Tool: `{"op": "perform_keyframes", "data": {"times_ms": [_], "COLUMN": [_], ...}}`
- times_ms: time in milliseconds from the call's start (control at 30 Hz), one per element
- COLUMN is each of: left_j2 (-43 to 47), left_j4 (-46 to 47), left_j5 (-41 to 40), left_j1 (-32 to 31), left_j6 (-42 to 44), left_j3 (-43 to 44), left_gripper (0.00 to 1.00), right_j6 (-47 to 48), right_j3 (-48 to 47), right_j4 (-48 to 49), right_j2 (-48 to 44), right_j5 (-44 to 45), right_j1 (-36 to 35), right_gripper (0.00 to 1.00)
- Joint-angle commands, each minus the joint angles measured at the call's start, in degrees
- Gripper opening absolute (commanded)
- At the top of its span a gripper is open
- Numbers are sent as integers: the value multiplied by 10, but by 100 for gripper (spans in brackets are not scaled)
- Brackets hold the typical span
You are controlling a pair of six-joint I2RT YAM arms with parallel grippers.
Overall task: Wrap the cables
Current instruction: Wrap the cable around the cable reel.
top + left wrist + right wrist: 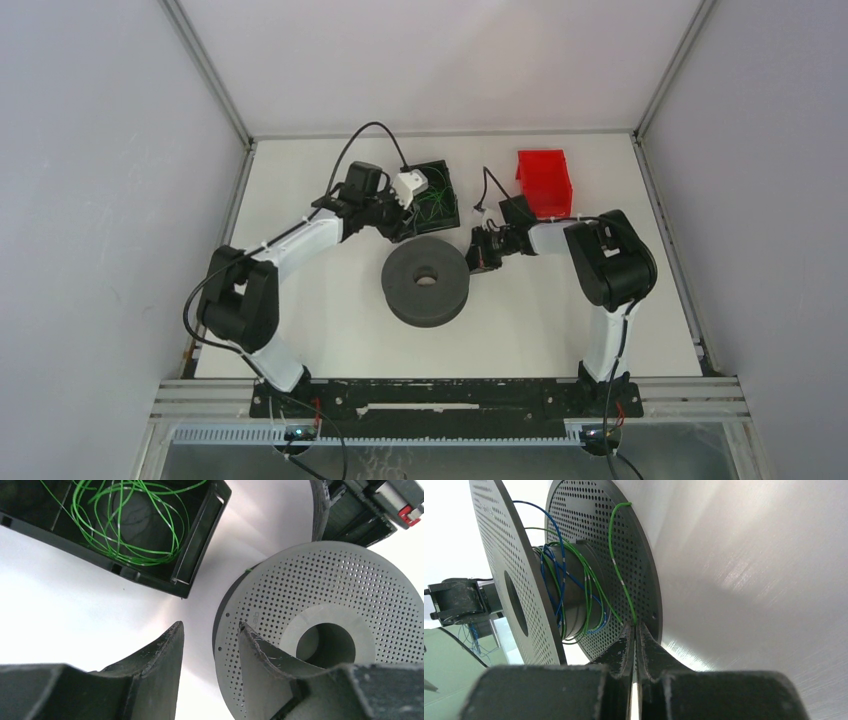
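Note:
A grey perforated spool [425, 280] lies flat mid-table. Green and blue cables [574, 595] are wound on its core. One green cable [616, 565] runs over the flange [594, 540] into the tips of my right gripper [636, 626], which is shut on it at the spool's right rim [478, 250]. More green cables [130, 525] lie in loose loops inside a black bin [200, 535]. My left gripper [210, 625] hangs open between that bin and the spool [350, 590], above the spool's edge, with nothing between its fingers.
The black bin [440, 170] stands behind the spool, under the left arm's wrist. A red bin [543, 183] sits at the back right, just behind the right arm. Grey walls close in the table on three sides.

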State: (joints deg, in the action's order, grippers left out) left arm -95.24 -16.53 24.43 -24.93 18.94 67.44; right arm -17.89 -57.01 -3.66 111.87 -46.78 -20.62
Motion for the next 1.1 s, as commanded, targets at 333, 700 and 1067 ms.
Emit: {"op": "perform_keyframes", "data": {"times_ms": [333,700,1067], "left_j2": [166,198,179], "left_j4": [-35,-84,-66], "left_j5": [63,10,-117], "left_j1": [-23,-181,-252], "left_j6": [115,221,243], "left_j3": [-135,-177,-198], "left_gripper": [70,99,100], "right_j6": [-17,-8,-4], "right_j3": [11,11,11], "right_j4": [15,17,18], "right_j2": [-28,-34,-36], "right_j5": [1,7,6], "right_j1": [-2,-12,-9], "right_gripper": [5,3,3]}}
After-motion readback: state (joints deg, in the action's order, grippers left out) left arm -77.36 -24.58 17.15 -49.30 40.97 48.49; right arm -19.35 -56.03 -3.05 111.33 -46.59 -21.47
